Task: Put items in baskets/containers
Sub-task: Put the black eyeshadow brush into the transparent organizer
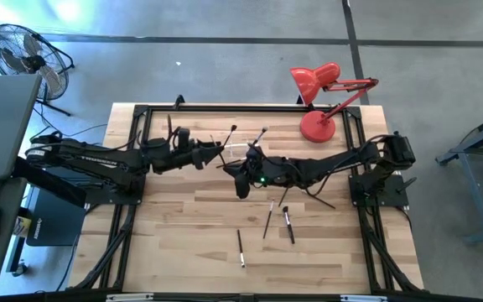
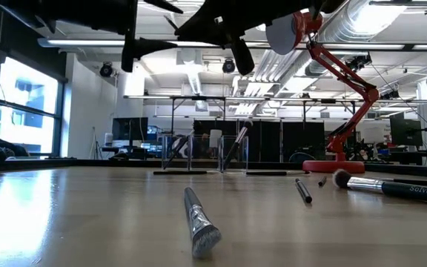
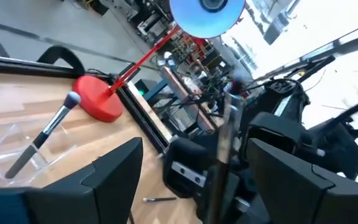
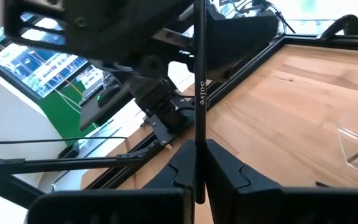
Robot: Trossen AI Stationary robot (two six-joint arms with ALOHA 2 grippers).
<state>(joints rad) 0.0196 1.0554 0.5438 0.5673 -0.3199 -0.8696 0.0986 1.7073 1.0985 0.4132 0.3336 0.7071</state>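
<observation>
Brushes are mid-handoff by the look of it. Right gripper [image 4: 196, 163] has its fingers clenched on a thin dark makeup brush [image 4: 199, 74], held upright up off the desk, and the left gripper [image 3: 185, 163] sits right across from it with fingers spread wide, gripping nothing. If it's me, I'd slide the spread fingers around the shaft first, squeeze, and only then let the right one go, because that handle is skinny and would tip.

Nearest on the wooden desk [image 1: 183, 235] lies a loose brush [image 2: 199, 222], with a few more [image 1: 288, 225] scattered past it. Further back, the clear holder [image 2: 199, 152] stands with a couple of brushes leaning in it. Beside that is a red desk lamp [image 1: 319, 94]. Beyond: grey floor, a fan [image 1: 19, 52].
</observation>
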